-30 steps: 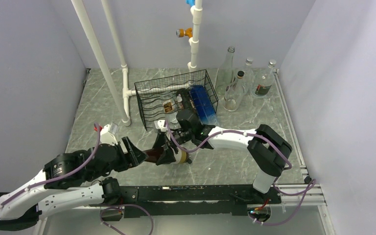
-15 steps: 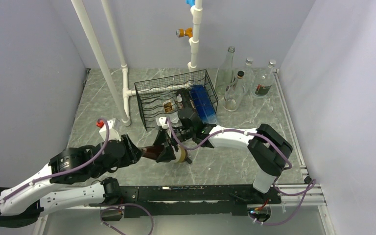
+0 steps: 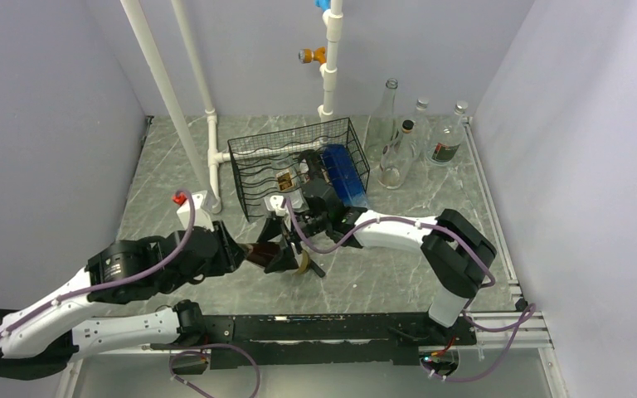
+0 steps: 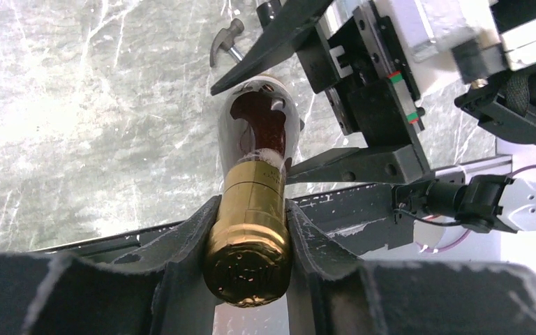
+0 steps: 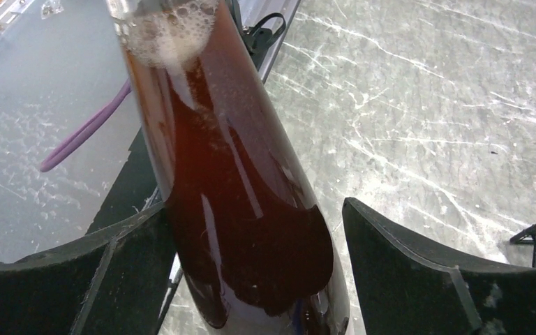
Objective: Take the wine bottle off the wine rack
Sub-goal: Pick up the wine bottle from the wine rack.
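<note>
A: Starting with the biggest thing, what carries everything?

B: One counter, flat grey stone-look with white veining and fine scratches.

A: And on it?

B: One wine rack, a black wire-mesh box with wavy wire tiers inside. It stands toward the back, with a blue item lying in its right side. Then there are two arms, white shells with black joints. Four glass bottles, clear and upright, are grouped in the back right corner just beside the rack.

A: Where is the wine bottle?

B: There is one, out of the rack. It is held at a steep tilt, neck up, above the counter in front of the rack, between the two arms. The glass is clear and tapers toward the neck. It holds red-brown liquid with froth, and gold foil covers the neck and cap.

A: And the grips?

B: The left end effector is clenched on the gold foil neck, with both dark pads pressed against it. The right end effector is released. Its two black wedge-shaped fingers straddle the bottle's body, and a clear gap shows on one side.
</note>
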